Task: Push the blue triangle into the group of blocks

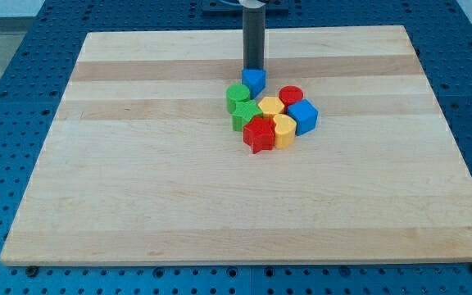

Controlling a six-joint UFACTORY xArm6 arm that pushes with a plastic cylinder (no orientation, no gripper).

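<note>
The blue triangle (255,80) sits at the top of a tight cluster of blocks near the board's middle, touching the green cylinder (238,96). My tip (254,67) stands right behind the blue triangle, on its top side, touching or nearly touching it. The cluster below holds a green star (243,115), a yellow hexagon (270,107), a red cylinder (291,96), a blue cube (303,116), a yellow heart-like block (284,130) and a red star (259,135).
The blocks lie on a light wooden board (138,164), which rests on a blue perforated table (6,82). The dark rod rises from the tip to the view's top edge.
</note>
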